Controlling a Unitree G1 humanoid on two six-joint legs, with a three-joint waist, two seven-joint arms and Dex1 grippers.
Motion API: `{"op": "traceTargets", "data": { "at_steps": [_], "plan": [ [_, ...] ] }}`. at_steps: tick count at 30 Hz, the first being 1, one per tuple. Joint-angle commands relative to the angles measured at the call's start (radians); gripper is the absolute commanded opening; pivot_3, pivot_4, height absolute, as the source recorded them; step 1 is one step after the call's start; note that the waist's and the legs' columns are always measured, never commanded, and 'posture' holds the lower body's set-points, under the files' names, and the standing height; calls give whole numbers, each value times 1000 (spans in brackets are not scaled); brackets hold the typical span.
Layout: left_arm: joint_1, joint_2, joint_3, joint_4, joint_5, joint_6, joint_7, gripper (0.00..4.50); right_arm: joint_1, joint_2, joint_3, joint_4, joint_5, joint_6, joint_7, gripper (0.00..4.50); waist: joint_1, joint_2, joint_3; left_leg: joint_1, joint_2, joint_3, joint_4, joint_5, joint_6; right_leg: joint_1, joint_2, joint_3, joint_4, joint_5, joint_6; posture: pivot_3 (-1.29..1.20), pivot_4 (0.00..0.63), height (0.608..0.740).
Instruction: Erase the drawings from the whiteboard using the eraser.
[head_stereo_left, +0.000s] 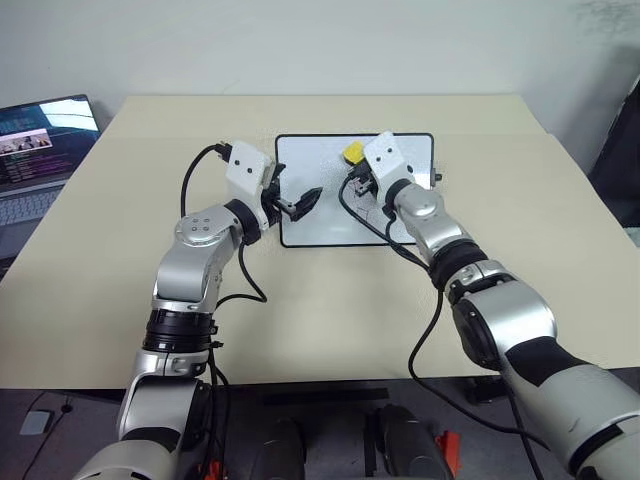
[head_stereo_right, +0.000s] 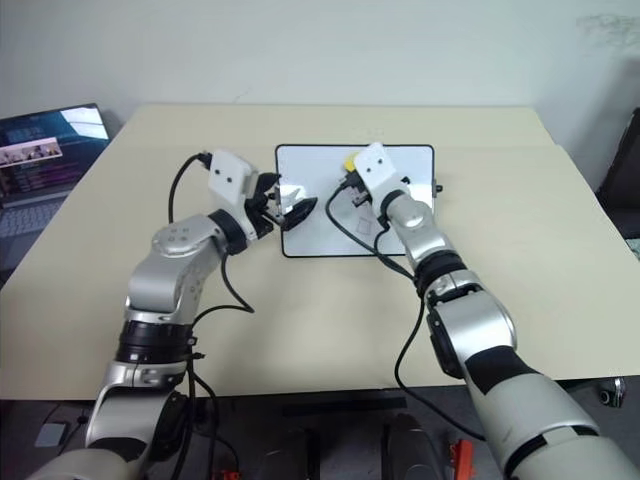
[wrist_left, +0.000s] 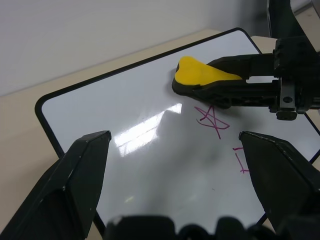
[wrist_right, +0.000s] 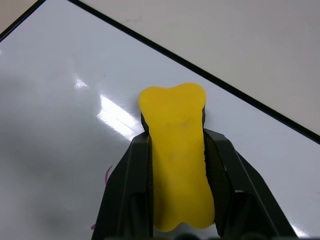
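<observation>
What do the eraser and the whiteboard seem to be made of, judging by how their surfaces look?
Eraser: yellow top looks like smooth matte moulded plastic, with rounded lobes and no glare; its dark underside's material cannot be told.
Whiteboard: glossy coated surface, probably melamine or lacquered sheet, since it mirrors bright light streaks. Its thin black frame looks like plastic.

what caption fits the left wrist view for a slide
Right gripper presses the yellow eraser onto the whiteboard beside a red star drawing.
</observation>
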Motion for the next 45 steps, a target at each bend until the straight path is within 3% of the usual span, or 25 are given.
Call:
{"op": "traceTargets", "data": {
  "at_steps": [1, 12, 24, 38, 45],
  "plan": [
    [-17, 4, -1, -36, -5, -10, -4, 4500, 3, -5, 2, 1, -9, 32, 14, 1048, -1, 0, 0, 0, 0, 0, 0, 0, 0, 0, 0, 0, 0, 0, 0, 0, 150, 740],
    [-14, 6, -2, -38, -11, -8, -12, 4500, -11, -89, -47, -6, 23, 101, 57, 1048, 9, 0, 0, 0, 0, -1, 1, 0, 0, 1, 0, -1, 0, 0, 0, 0, 150, 740],
    [-20, 4, -1, -26, -10, -13, -23, 4500, 43, -152, -18, -48, 3, 115, 155, 1048, 22, 0, 0, 0, -1, -1, 1, 0, 0, 1, 0, -1, 0, -1, 2, 0, 150, 740],
    [-15, 1, -10, -32, -9, -10, -29, 4500, -6, 5, 33, -66, -29, 113, 121, 1037, -15, 0, 0, 1, 0, -1, 1, 0, 0, 1, 0, 0, 0, -1, 2, 0, 150, 740],
    [-10, 1, -16, -37, -11, -8, -29, 4500, -29, 34, 28, -59, -32, 121, 95, 1036, -25, 0, 0, 0, 0, -1, 1, 0, 0, 1, 0, 0, 0, -1, 2, 0, 150, 740]
  ]
}}
